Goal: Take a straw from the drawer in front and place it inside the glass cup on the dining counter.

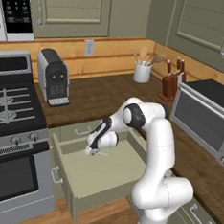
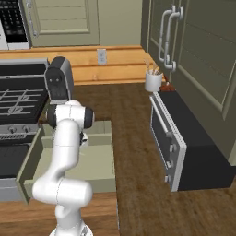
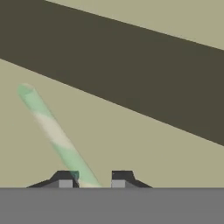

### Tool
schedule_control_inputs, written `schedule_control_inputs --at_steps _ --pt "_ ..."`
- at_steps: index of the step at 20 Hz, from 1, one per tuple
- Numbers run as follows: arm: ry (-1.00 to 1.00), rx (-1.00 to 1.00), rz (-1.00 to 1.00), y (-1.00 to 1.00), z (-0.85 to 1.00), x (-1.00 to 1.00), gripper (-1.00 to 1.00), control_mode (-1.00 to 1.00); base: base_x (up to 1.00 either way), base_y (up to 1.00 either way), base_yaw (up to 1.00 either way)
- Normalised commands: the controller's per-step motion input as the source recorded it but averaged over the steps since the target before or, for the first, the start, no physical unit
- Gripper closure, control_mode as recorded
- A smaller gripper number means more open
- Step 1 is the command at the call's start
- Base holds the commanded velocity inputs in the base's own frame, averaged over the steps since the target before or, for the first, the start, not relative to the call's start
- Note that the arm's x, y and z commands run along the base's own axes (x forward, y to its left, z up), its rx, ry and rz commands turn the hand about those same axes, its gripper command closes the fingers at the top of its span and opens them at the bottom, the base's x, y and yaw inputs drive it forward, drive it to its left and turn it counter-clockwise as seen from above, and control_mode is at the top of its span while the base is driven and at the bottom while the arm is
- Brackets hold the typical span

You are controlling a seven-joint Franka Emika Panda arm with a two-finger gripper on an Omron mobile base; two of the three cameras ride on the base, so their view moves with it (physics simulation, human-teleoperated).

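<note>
The drawer (image 1: 109, 178) is seen pulled open below a dark wood counter (image 1: 105, 96), and the arm is bent down into it. In the left base view the gripper (image 1: 92, 152) is held low over the drawer's pale floor, toward the back left corner, with a thin pale line just beside it at 3 o'clock that may be the straw (image 1: 102, 154).

In the hand view the straw (image 3: 54, 131) is shown as a pale green and cream stick lying across the drawer floor (image 3: 144, 148), running from 10 o'clock down to the gap between the two dark fingertips (image 3: 65, 177). The tips are set apart, with the straw's near end between them and close against the left one; whether it is touched cannot be told. A dark band, the shaded drawer wall (image 3: 131, 83), crosses the view above.

A stove (image 1: 13, 110) stands at 9 o'clock of the drawer, a coffee machine at 11 o'clock, a toaster oven (image 1: 204, 117) at 3 o'clock. A utensil crock (image 1: 142, 71) and knife block (image 1: 170, 83) are set at the rear.
</note>
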Motion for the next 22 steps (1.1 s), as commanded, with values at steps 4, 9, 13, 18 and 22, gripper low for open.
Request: schedule_control_inputs --at_steps 4,9,13,18,22 --pt "-0.01 0.0 0.0 0.0 -0.14 -0.57 1.0 -1.0 0.0 0.0 0.0" --pt "-0.11 0.0 0.0 -0.02 0.24 -0.91 1.0 -1.0 0.0 0.0 0.0" --pt "-0.09 0.0 -0.04 -0.1 0.85 -0.82 1.0 -1.0 0.0 0.0 0.0" --pt "0.0 0.0 -0.05 -0.06 1.0 -0.26 1.0 -1.0 0.0 0.0 0.0" --pt "0.0 0.0 -0.05 -0.01 1.0 -0.09 1.0 -1.0 0.0 0.0 0.0"
